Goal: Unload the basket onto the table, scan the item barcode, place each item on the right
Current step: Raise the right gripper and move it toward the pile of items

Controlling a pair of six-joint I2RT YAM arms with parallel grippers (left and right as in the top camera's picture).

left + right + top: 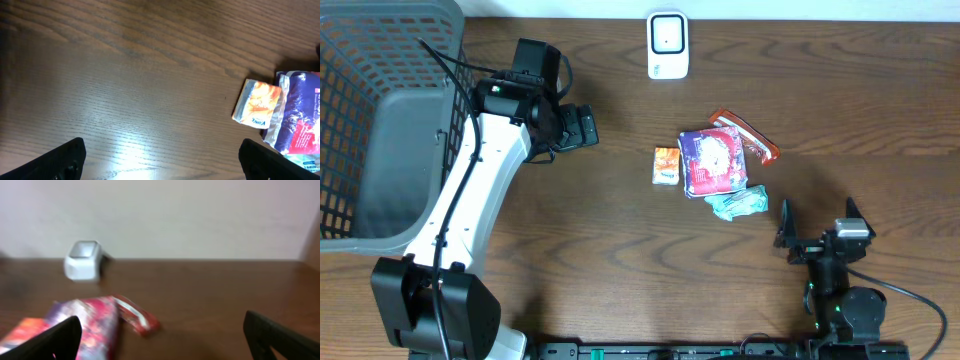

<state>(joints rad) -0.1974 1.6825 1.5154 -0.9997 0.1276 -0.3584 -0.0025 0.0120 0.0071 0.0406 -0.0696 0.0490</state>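
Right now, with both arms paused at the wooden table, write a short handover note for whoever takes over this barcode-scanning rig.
Left hand: open, empty, left of the small orange packet.
Right hand: open, empty, right of the items and nearer the robot.
Items: the orange packet, purple-and-red foil pouch, red wrapper and pale green packet lie clustered together. The white box-shaped scanner stands at the far edge.
Done: nothing picked up.
Left: grasp an item and show its barcode to the scanner.
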